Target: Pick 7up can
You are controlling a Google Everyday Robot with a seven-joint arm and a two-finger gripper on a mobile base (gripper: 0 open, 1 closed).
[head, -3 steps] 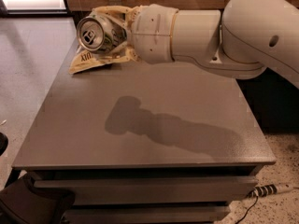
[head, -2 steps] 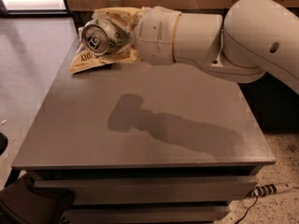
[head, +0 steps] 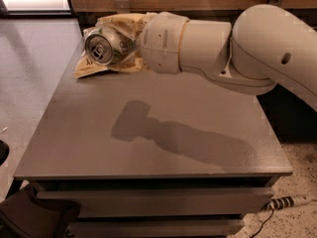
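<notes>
The 7up can (head: pixel 101 46) is a silver can lying sideways in the air, with its shiny top and pull tab turned toward the camera. My gripper (head: pixel 120 47) is at the end of the white arm (head: pixel 208 48) and is shut on the can from the right, holding it above the back left of the grey table (head: pixel 148 148). The fingers show above and below the can. The arm and can cast a shadow on the tabletop below.
A yellow-brown chip bag (head: pixel 91 69) lies at the table's back left corner, just behind and under the can. A wooden wall runs behind the table. A power strip (head: pixel 292 202) lies on the floor at the right. A dark object (head: pixel 29 217) sits at the bottom left.
The arm has turned the gripper slightly, carrying the can with it. The can's top stays turned toward the camera.
</notes>
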